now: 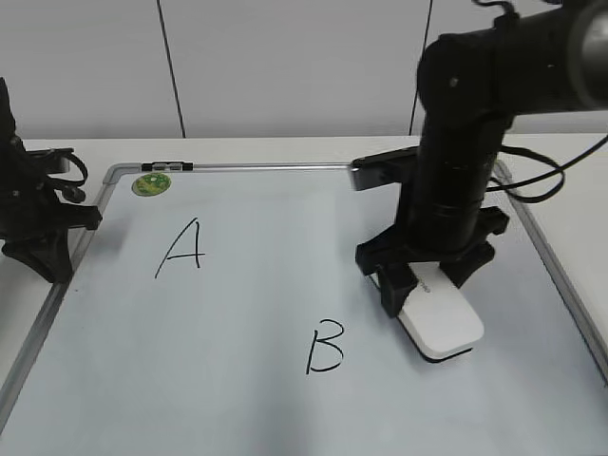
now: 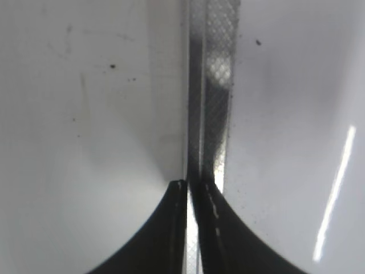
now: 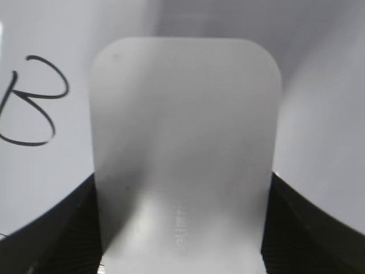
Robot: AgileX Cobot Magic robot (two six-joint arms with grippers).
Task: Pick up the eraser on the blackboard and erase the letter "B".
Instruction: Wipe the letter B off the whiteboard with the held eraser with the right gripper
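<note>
With the right pincer [image 1: 425, 285] clamped on the white eraser [image 1: 440, 321], which rests on the whiteboard [image 1: 237, 380] at 3 o'clock from the letter "B" [image 1: 325, 348], keep its underside flat and sweep toward 9 o'clock, while the left pincer [image 2: 194, 188] sits closed.

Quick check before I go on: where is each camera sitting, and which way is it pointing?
Exterior view: in front of the table, slanting down at the whiteboard; shows both arms.
Left wrist view: on the left arm, looking straight down at the board's metal frame; the shut left gripper shows.
Right wrist view: on the right arm, looking down at the eraser between the right gripper fingers.
Exterior and right wrist views share the eraser and the letter "B".
</note>
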